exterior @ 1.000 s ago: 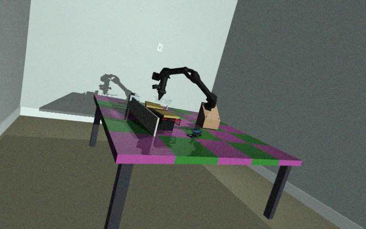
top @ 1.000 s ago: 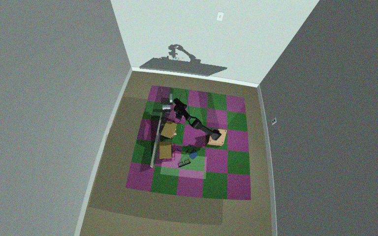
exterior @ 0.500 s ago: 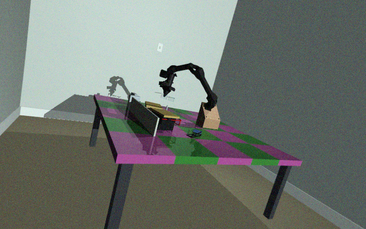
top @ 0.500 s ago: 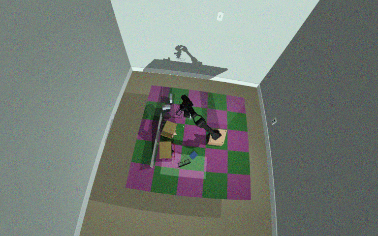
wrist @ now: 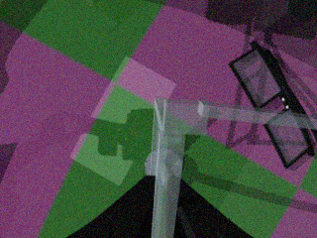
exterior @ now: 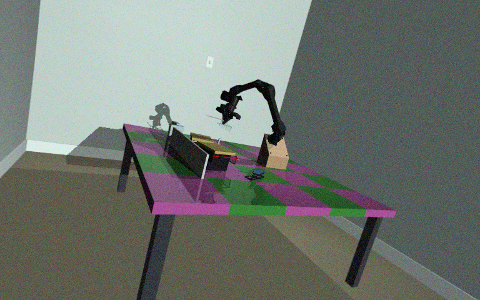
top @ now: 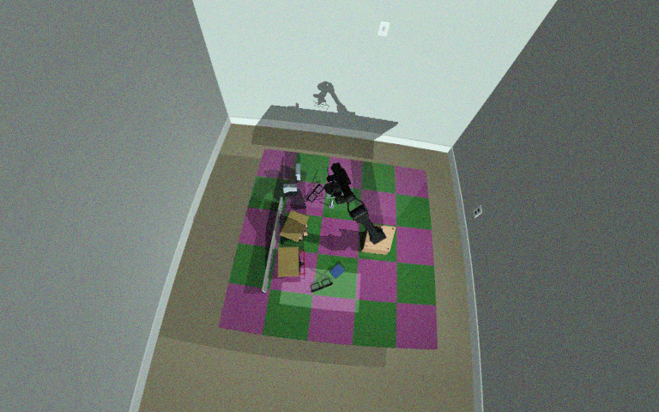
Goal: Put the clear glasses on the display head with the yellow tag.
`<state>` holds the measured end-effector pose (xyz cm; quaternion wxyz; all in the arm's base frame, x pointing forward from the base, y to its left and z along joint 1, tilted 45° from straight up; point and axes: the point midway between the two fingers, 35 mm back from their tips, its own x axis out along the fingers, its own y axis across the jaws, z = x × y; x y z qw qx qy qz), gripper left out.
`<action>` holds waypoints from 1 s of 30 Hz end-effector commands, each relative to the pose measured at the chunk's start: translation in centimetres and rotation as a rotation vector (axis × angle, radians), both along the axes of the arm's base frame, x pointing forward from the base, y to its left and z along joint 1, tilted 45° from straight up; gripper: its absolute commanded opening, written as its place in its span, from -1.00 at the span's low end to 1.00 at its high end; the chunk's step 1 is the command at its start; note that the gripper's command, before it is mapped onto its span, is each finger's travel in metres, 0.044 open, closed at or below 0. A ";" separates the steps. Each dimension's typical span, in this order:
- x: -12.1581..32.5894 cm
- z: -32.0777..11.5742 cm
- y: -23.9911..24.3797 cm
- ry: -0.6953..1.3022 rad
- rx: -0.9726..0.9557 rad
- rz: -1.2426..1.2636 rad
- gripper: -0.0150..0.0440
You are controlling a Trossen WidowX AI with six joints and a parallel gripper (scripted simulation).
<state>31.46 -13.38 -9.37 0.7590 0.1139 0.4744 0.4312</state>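
My gripper [exterior: 223, 122] [wrist: 161, 186] is shut on the clear glasses [exterior: 228, 127] [wrist: 167, 208], holding them in the air beyond the two heads. In the wrist view one clear bar runs up from the fingertips and a clear arm extends right. The farther display head [top: 293, 225] has a mustard top, a pale nose and no glasses that I can make out. The nearer head [top: 288, 261] [exterior: 219, 164] has a mustard top and wears red glasses [top: 304, 264] [exterior: 235, 160]. I cannot make out the yellow tag on either head.
Black-framed glasses [top: 315, 192] [wrist: 281, 102] lie below the gripper. A small clear stand [top: 331, 202] is beneath it. More black glasses [top: 321, 284] lie beside a blue cloth [top: 336, 270] [exterior: 259, 172]. An upright panel [top: 272, 247] [exterior: 189, 152] stands behind the heads.
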 end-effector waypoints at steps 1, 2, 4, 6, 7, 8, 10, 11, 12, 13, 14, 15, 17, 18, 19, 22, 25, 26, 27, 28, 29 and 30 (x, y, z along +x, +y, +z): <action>-1.4 0.5 -0.5 -0.109 -0.010 0.032 -0.49; -1.8 0.7 -0.5 -0.135 -0.014 0.040 -0.49; -2.5 0.9 -0.7 -0.187 -0.022 0.056 -0.49; -3.2 1.1 -0.9 -0.240 -0.031 0.072 -0.49; -3.6 1.2 -0.9 -0.266 -0.037 0.079 -0.49; -3.9 1.3 -1.0 -0.292 -0.042 0.087 -0.49; -4.6 1.5 -1.0 -0.345 -0.055 0.102 -0.49; -5.0 1.7 -1.1 -0.371 -0.061 0.110 -0.49; -5.3 1.8 -1.1 -0.397 -0.069 0.117 -0.49; -5.7 1.9 -1.1 -0.423 -0.076 0.124 -0.49; -6.0 2.0 -1.1 -0.449 -0.084 0.131 -0.49; -6.4 2.1 -1.1 -0.475 -0.092 0.139 -0.49; -7.1 2.3 -1.1 -0.527 -0.110 0.153 -0.49; -7.4 2.5 -1.1 -0.552 -0.119 0.160 -0.49; -7.7 2.6 -1.0 -0.578 -0.129 0.167 -0.49; -8.7 2.9 -0.9 -0.654 -0.161 0.188 -0.49; -9.7 3.3 -0.7 -0.729 -0.196 0.210 -0.49; -10.0 3.4 -0.6 -0.754 -0.208 0.217 -0.49; -10.3 3.5 -0.5 -0.779 -0.221 0.224 -0.49; -10.6 3.6 -0.4 -0.803 -0.234 0.231 -0.49; -11.0 3.7 -0.3 -0.828 -0.248 0.238 -0.49; -11.3 3.8 -0.2 -0.852 -0.262 0.245 -0.49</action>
